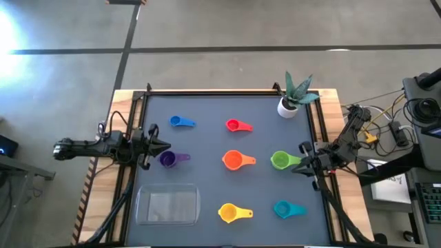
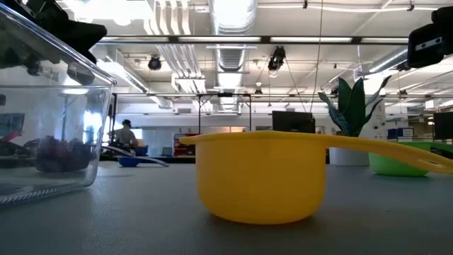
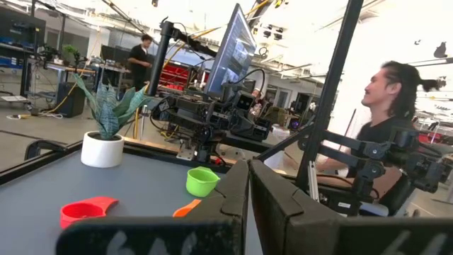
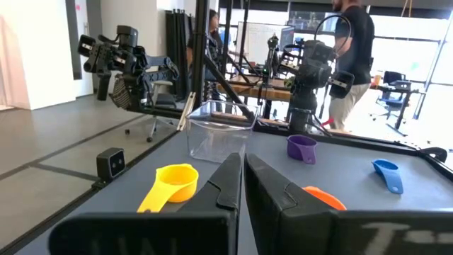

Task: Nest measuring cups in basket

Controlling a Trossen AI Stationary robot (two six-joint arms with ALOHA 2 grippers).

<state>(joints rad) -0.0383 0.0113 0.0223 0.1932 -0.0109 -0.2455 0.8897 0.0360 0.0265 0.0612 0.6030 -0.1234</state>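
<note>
All seven measuring cups sit loose on the dark mat: blue cup (image 1: 181, 122) upper left, red cup (image 1: 238, 125), purple cup (image 1: 171, 159), orange cup (image 1: 236, 160) dead center, green cup (image 1: 283, 160), yellow cup (image 1: 233, 213), teal cup (image 1: 287, 209). Basket (image 1: 167, 206) is lower left with no cups in it. Left gripper (image 1: 164, 145) hovers by purple, right gripper (image 1: 297, 169) by green, both pinched narrow, holding nothing.

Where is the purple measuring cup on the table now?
In the high view, the purple cup lies on the table's left side, just beside the left gripper, above the basket.
</note>
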